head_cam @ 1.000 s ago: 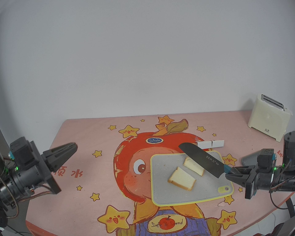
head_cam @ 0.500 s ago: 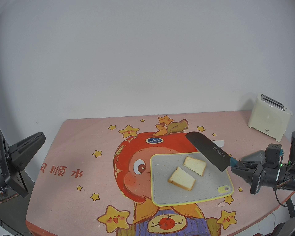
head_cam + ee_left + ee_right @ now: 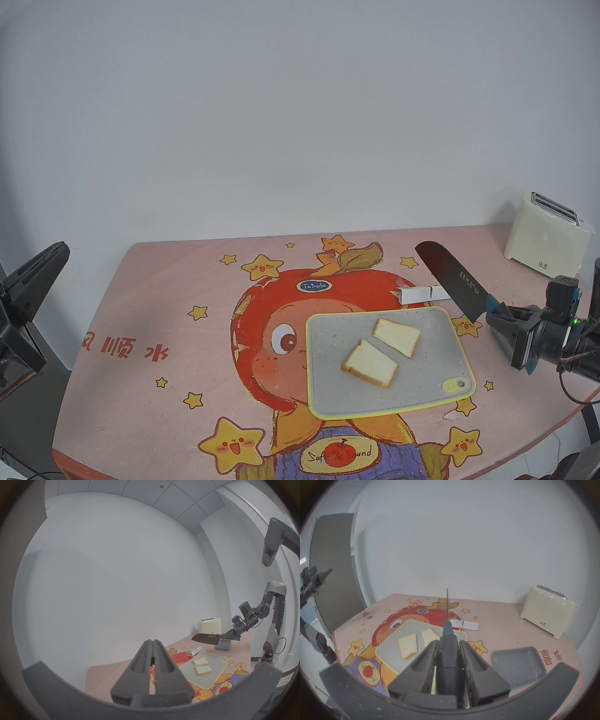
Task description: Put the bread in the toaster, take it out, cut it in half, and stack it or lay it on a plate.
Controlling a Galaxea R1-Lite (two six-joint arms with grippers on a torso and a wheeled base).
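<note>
Two halves of a bread slice [image 3: 397,336] [image 3: 370,364] lie apart on the grey cutting board [image 3: 331,387] with the yellow rim. My right gripper [image 3: 506,315] is shut on the handle of a black knife [image 3: 453,281], which it holds in the air past the board's far right corner, blade pointing back-left. In the right wrist view the knife [image 3: 447,611] stands on edge over the board [image 3: 387,652]. My left gripper [image 3: 59,253] hangs off the table's left side, and its fingers [image 3: 142,664] are shut on nothing.
A cream toaster [image 3: 547,240] stands at the back right corner. A grey tray [image 3: 518,666] with crumbs lies near the right edge, beside the board. A small white knife rest [image 3: 425,294] sits just behind the board. The table's left half is bare.
My right gripper has lifted the knife off the board and carried it back and to the right. My left arm has drawn back to the left, off the table.
</note>
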